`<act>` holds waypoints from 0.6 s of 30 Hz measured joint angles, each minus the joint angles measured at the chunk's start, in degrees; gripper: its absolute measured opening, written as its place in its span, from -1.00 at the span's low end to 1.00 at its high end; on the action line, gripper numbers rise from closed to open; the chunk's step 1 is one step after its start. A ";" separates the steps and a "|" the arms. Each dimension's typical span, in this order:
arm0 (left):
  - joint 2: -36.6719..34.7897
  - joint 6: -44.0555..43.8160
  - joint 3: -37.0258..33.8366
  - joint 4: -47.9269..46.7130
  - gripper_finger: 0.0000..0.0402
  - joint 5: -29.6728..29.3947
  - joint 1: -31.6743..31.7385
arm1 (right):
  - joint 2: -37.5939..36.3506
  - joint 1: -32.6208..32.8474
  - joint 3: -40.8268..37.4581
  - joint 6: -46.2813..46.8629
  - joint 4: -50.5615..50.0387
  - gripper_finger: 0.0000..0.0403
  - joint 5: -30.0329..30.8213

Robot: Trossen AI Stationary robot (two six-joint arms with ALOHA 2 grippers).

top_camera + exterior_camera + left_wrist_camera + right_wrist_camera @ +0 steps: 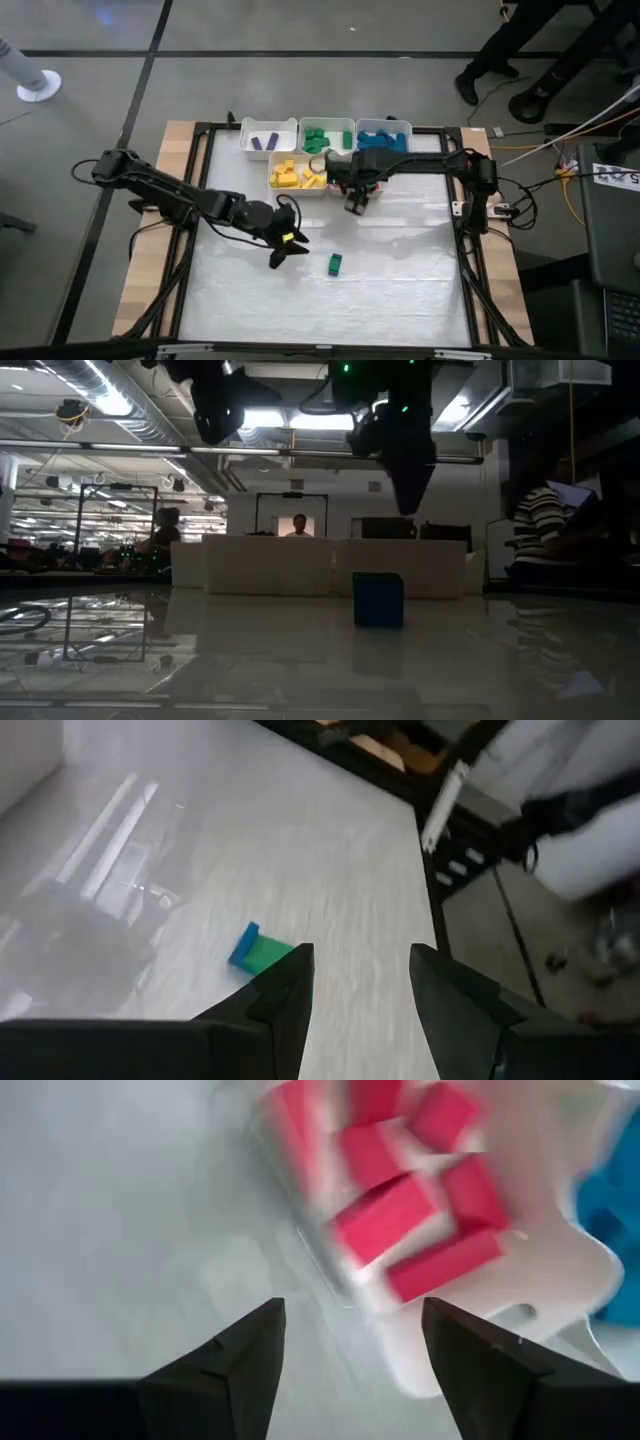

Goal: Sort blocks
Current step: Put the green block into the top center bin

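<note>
A lone green block (335,264) lies on the open counter (400,290), just beside the left gripper (284,250), whose jaws stand parted and empty; a clean pick likely means squaring them over the block and lowering straight down. Farther back, the right gripper (354,203) hangs with jaws apart, holding nothing, over the bin of red blocks (420,1230), itself largely hidden beneath that arm from above. Behind sit yellow (296,174), purple (265,142), green (326,136) and blue blocks (383,139) in their bins.

One block (335,263) lies before the bins (298,175).
</note>
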 joint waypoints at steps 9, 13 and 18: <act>9.63 -14.19 0.00 12.63 -0.23 -9.63 -3.38 | -0.02 10.58 0.00 -17.76 -2.74 0.18 -0.72; 13.30 -22.51 0.00 13.27 -0.23 -9.89 -4.14 | -0.09 13.81 -0.64 -18.35 1.21 0.18 -0.68; 17.86 -30.80 0.00 13.69 -0.23 -10.11 -5.40 | -0.12 16.56 -3.29 -18.33 6.85 0.18 -0.76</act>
